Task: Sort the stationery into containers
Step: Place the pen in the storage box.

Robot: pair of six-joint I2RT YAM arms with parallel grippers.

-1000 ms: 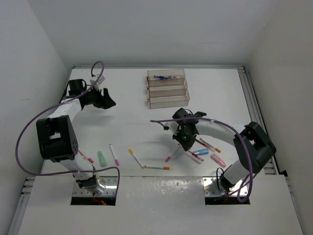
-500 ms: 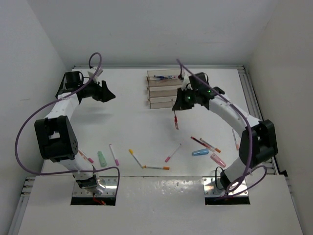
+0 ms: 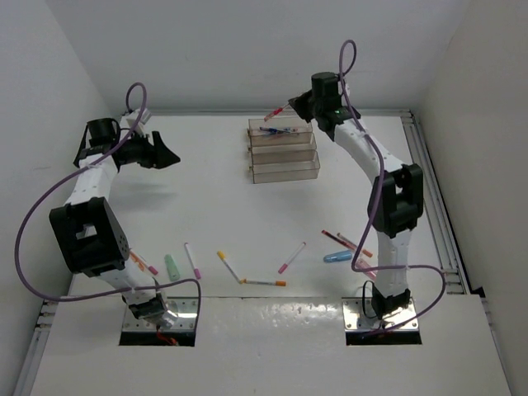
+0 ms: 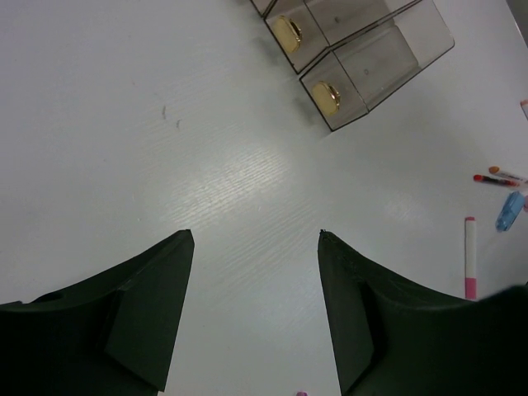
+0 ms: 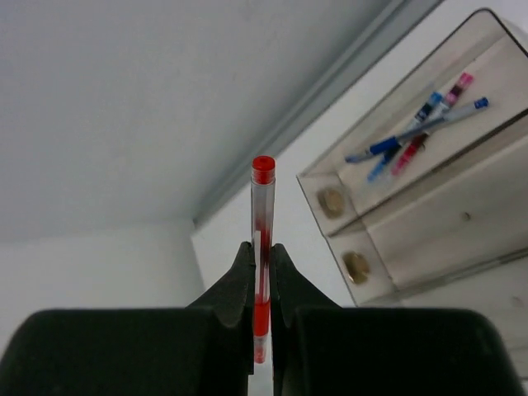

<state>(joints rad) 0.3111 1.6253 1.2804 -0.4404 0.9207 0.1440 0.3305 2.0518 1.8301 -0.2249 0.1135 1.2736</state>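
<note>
My right gripper [image 3: 295, 106] is raised at the far edge of the containers [image 3: 284, 150], three clear trays in a stepped row. It is shut on a red pen [image 3: 276, 111] whose red cap sticks out past the fingertips [image 5: 262, 206]. In the right wrist view the gripper [image 5: 261, 246] pinches the pen's clear barrel, with the trays [image 5: 388, 231] to the right. The far tray holds blue and pink pens [image 5: 417, 132]. My left gripper [image 3: 169, 154] hangs open over bare table at the far left, with nothing between its fingers [image 4: 256, 235].
Loose stationery lies near the arm bases: a green stub [image 3: 172, 266], a pink-tipped pen [image 3: 191, 260], a yellow pen [image 3: 227, 264], an orange-tipped pen [image 3: 264, 282], another pink pen [image 3: 292, 256], red pens [image 3: 346, 242] and a blue stub [image 3: 337, 256]. White walls enclose the table.
The right arm lifted the red pen from the loose pile and swung it to the far side of the trays. The left arm drifted slightly left, still open.
</note>
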